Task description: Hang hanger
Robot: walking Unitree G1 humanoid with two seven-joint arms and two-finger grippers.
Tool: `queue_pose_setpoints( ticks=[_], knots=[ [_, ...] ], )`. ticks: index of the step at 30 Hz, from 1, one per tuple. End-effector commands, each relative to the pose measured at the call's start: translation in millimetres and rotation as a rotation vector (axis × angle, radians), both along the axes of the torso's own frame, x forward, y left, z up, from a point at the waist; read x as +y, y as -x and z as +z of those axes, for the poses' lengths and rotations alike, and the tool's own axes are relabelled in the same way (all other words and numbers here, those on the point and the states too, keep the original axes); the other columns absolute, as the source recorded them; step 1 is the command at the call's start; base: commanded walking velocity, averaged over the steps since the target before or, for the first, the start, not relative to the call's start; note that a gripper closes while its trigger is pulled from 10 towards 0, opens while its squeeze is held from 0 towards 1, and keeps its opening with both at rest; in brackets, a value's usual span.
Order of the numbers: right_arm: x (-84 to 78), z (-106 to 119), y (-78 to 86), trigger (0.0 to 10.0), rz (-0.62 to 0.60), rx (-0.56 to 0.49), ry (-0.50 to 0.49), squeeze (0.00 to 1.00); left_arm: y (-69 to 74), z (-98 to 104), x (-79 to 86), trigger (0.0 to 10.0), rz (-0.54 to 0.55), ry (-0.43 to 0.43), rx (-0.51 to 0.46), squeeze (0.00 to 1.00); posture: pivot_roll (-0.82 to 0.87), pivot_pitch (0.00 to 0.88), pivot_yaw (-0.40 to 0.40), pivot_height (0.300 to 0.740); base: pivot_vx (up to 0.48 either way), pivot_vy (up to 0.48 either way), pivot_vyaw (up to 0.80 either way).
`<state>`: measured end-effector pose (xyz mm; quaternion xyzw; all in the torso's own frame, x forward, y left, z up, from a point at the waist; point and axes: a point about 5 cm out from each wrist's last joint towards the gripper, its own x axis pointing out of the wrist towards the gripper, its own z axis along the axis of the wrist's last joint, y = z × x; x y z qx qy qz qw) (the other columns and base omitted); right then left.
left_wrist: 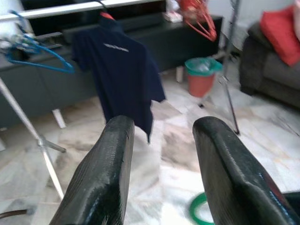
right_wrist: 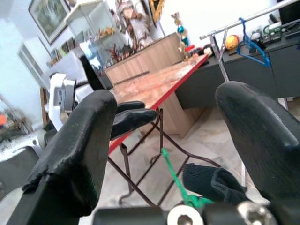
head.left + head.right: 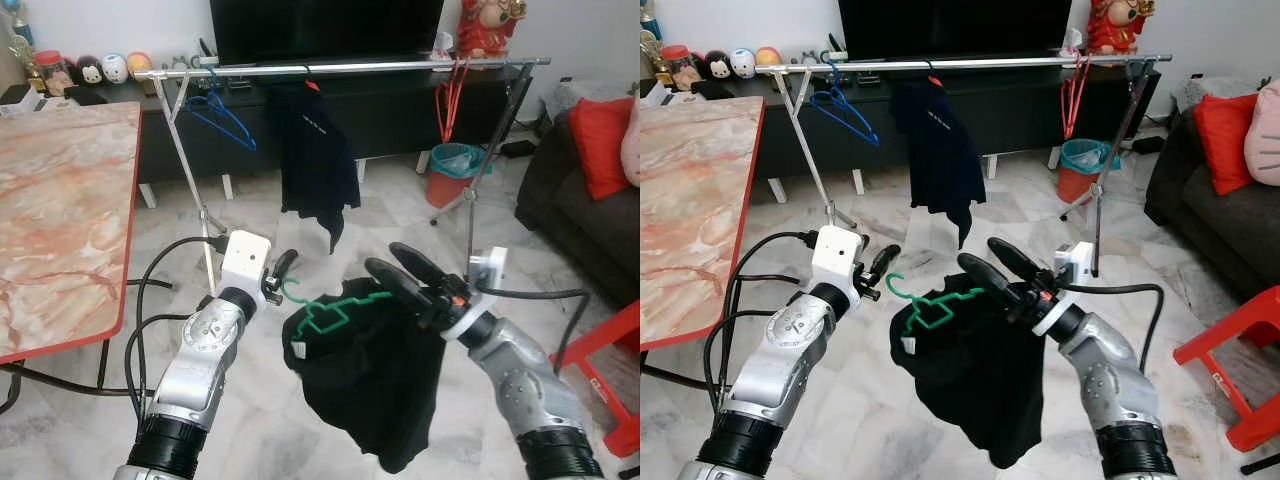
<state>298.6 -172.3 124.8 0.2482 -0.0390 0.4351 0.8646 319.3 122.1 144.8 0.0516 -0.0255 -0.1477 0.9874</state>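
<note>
A green hanger point(image 3: 335, 308) carrying a black garment point(image 3: 370, 380) hangs low between my two arms. Its bar passes between the fingers of my right gripper point(image 3: 384, 257), which stand wide apart, and rests near their base point(image 2: 173, 176). My left gripper point(image 3: 283, 270) is open right beside the hanger's hook point(image 1: 199, 211), not closed on it. Ahead, a silver clothes rail point(image 3: 340, 68) holds a blue hanger point(image 3: 225, 115), a dark shirt point(image 3: 315, 150) and red hangers point(image 3: 452, 95).
A marble table with a red edge point(image 3: 60, 200) stands close on the left. A dark sofa with a red cushion point(image 3: 600, 140) and a red stool point(image 3: 610, 350) are on the right. An orange bin point(image 3: 450, 170) sits by the rail's right leg.
</note>
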Motion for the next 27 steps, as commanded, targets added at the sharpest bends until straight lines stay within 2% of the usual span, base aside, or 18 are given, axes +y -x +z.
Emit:
queue_pose_setpoints(
  ticks=[1,5,8,12,14,18,20,22,24,27],
  knots=[
    [-8.0,10,-0.4,0.0,-0.006,-0.033,-0.032,0.00,-0.1,10,1.2,10.0,0.012,0.067,-0.039,0.00,0.04,0.000,-0.063,0.740,0.000,0.000,0.00],
    [-13.4,12,2.4,0.0,0.015,-0.025,-0.075,0.00,4.4,23,2.5,10.0,-0.025,0.282,-0.075,0.00,0.04,0.000,-0.071,0.740,0.000,0.000,0.00],
    [-17.0,14,6.7,0.0,0.066,-0.019,-0.129,0.00,12.9,30,4.7,10.0,-0.124,0.433,-0.072,0.00,0.05,0.000,-0.079,0.740,0.000,0.000,0.00],
    [-17.6,14,8.4,0.0,0.095,-0.018,-0.158,0.00,18.5,25,4.6,10.0,-0.205,0.430,-0.037,0.00,0.05,0.000,-0.081,0.740,0.000,0.000,0.00],
    [-19.7,15,9.5,0.0,0.110,-0.014,-0.192,0.00,25.2,17,5.6,10.0,-0.294,0.438,0.011,0.00,0.05,0.000,-0.083,0.740,0.000,0.000,0.00],
    [-24.3,16,10.8,0.0,0.115,-0.013,-0.220,0.00,34.3,5,10.0,10.0,-0.390,0.400,0.073,0.00,0.05,0.000,-0.086,0.740,0.000,0.000,0.00],
    [-25.9,17,11.9,0.0,0.127,-0.012,-0.230,0.00,36.8,1,12.7,10.0,-0.413,0.393,0.094,0.00,0.05,0.000,-0.086,0.740,0.000,0.000,0.00],
    [-26.9,21,13.7,0.0,0.154,-0.020,-0.257,0.00,34.3,-5,20.8,10.0,-0.376,0.419,0.114,0.00,0.05,0.000,-0.086,0.740,0.000,0.000,0.00],
    [-28.2,25,15.5,0.0,0.183,-0.029,-0.272,0.00,36.4,-13,25.5,10.0,-0.388,0.419,0.138,0.00,0.05,0.000,-0.090,0.740,0.000,0.000,0.00],
    [-28.8,30,16.9,0.0,0.211,-0.044,-0.285,0.00,36.0,-18,27.5,10.0,-0.382,0.448,0.148,0.00,0.05,0.000,-0.094,0.740,0.000,0.000,0.00]
  ],
)
